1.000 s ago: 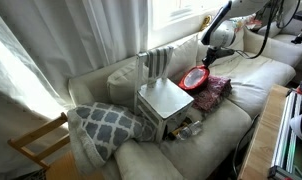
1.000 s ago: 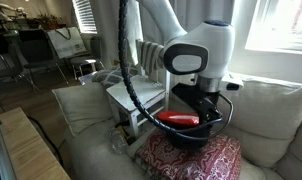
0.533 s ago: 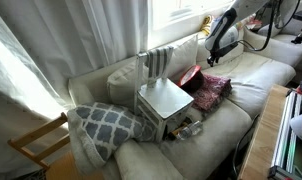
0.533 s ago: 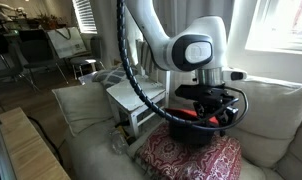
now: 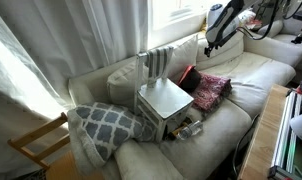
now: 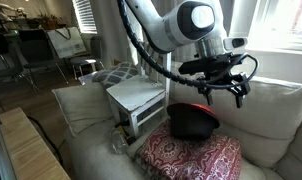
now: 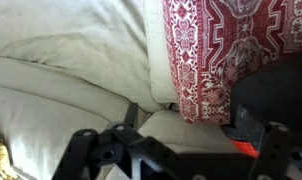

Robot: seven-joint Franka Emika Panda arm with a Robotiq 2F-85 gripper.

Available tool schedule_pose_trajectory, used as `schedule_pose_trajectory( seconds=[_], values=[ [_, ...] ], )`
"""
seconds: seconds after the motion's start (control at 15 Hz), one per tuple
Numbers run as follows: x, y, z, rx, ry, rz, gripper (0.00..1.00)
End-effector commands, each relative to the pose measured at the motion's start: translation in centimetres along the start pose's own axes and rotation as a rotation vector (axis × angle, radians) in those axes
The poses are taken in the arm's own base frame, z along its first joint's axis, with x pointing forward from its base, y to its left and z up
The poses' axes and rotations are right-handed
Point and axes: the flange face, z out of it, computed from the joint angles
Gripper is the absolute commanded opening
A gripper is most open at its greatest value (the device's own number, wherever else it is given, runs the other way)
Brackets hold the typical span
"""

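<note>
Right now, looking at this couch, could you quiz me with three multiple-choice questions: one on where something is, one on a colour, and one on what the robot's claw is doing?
1. Where does the dark round object lie?
A. on a shelf
B. on the patterned cushion
C. on the floor

2. What is that cushion's main colour?
A. red
B. blue
C. green

3. How is the gripper?
A. shut on the dark round object
B. open and empty, above the dark round object
C. pressed into the couch seat

Answers:
1 B: in both exterior views the object sits on top of the cushion.
2 A: the fabric is red with a pale pattern.
3 B: the fingers are spread with nothing between them, and there is a clear gap down to the object.
</note>
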Motion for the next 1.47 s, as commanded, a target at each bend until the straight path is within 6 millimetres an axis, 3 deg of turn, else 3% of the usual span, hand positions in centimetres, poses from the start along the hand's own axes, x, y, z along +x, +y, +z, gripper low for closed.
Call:
schedule_pose_trajectory(
  seconds=[0.0, 0.27, 0.47, 1.07, 1.4],
  values=[
    [-0.2, -2.7, -2.8, 0.146, -0.051, 0.068, 1.0],
    [0.8, -6.2, -2.5, 0.279, -0.128, 0.201, 1.0],
    [1.8, -8.4, -0.8, 0.366, -0.098, 0.339, 1.0],
    [2.5, -11.3, 4.0, 0.448, -0.01, 0.781, 1.0],
    [2.3, -13.5, 5.9, 0.424, 0.0, 0.895, 0.97]
  ],
)
